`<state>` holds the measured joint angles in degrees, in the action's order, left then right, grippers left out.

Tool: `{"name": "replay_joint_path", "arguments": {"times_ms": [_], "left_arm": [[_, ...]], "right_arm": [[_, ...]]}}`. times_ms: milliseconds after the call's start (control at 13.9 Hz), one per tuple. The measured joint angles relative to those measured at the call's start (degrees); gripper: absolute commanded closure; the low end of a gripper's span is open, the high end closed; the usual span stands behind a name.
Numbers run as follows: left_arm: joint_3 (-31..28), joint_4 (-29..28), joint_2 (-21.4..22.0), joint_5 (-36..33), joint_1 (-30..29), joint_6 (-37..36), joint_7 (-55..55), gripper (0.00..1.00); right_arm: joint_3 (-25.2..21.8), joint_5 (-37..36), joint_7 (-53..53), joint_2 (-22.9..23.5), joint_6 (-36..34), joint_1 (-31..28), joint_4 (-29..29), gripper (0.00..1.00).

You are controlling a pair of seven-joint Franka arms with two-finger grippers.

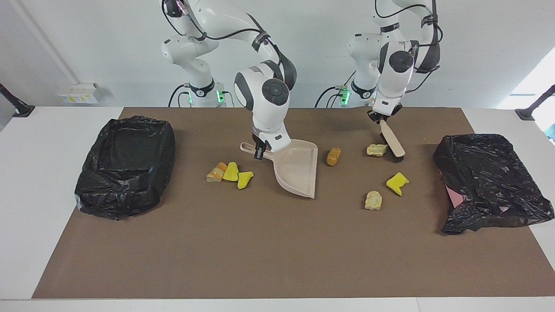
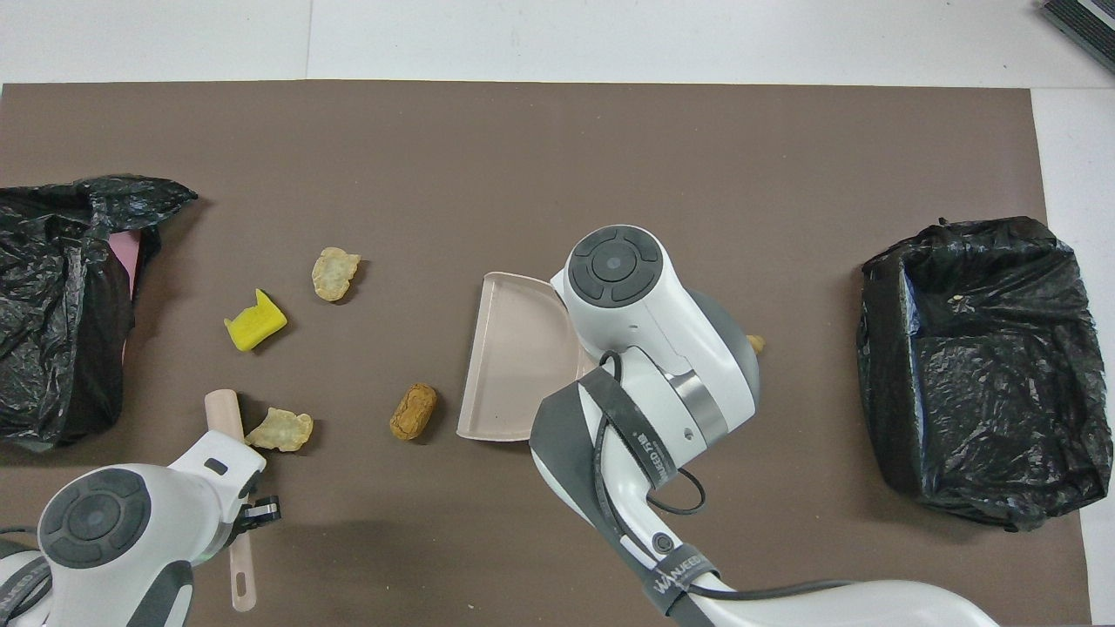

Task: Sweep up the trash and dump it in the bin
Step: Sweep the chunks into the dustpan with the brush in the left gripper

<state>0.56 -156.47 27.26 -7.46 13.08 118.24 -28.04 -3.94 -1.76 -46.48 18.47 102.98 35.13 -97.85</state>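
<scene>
My right gripper (image 1: 260, 152) is shut on the handle of the beige dustpan (image 1: 297, 169), which rests on the mat with its mouth toward the left arm's end; the dustpan also shows in the overhead view (image 2: 514, 348). My left gripper (image 1: 381, 118) is shut on the handle of the brush (image 1: 392, 141), whose bristles sit at the mat beside a beige lump (image 1: 376, 150). An orange-brown lump (image 1: 333, 156) lies just off the dustpan's mouth. A yellow wedge (image 1: 397, 183) and a beige lump (image 1: 373, 200) lie farther from the robots. Three lumps (image 1: 230, 173) cluster toward the right arm's end.
A bin lined with a black bag (image 1: 125, 164) stands at the right arm's end of the brown mat (image 1: 260, 251). A second black bag (image 1: 490, 182) with something pink under it lies at the left arm's end. In the overhead view the right arm hides the cluster.
</scene>
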Motion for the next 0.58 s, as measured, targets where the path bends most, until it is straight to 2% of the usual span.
{"name": "replay_joint_path", "arguments": {"times_ms": [361, 577], "left_arm": [[0.33, 1.78, -4.75, 8.76, 6.03, 6.67, -0.03, 1.00], [0.49, 5.15, -10.13, 13.67, 12.15, 10.75, -0.07, 1.00]], "right_arm": [[0.07, 0.23, 2.79, 1.11, 1.21, 0.71, -0.04, 1.00], [0.10, 0.34, 3.66, 1.75, 1.80, 1.12, -0.04, 1.00]]}}
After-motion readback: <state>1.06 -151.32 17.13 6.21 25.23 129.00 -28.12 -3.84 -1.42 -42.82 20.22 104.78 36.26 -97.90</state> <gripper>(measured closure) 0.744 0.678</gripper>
